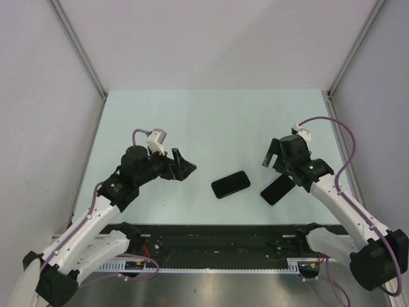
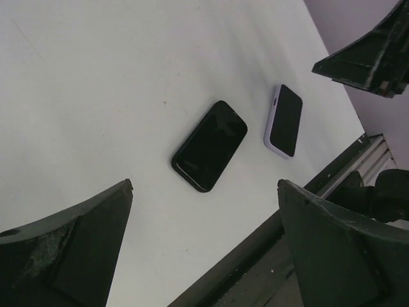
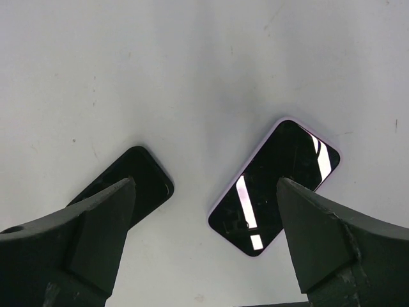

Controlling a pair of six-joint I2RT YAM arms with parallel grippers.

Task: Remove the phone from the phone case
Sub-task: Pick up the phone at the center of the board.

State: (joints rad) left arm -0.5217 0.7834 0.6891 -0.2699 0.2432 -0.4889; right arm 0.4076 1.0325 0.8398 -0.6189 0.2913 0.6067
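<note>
A phone with a glossy black screen and a lavender rim point(image 1: 277, 189) lies flat near the table's front edge; it also shows in the right wrist view point(image 3: 275, 187) and the left wrist view point(image 2: 284, 120). A flat matte black piece with a raised rim point(image 1: 231, 185) lies apart to its left, seen too in the left wrist view point(image 2: 209, 145) and the right wrist view point(image 3: 137, 179). I cannot tell which is phone and which is case. My right gripper point(image 1: 279, 167) hovers open well above the table, near the lavender one point(image 3: 206, 181). My left gripper point(image 1: 182, 167) is open and empty, left of the black piece point(image 2: 204, 185).
The pale table point(image 1: 211, 121) is walled by white panels at back and sides. A black rail with cabling point(image 1: 217, 246) runs along the near edge, close to both flat items. The right arm's fingers point(image 2: 367, 54) show in the left wrist view.
</note>
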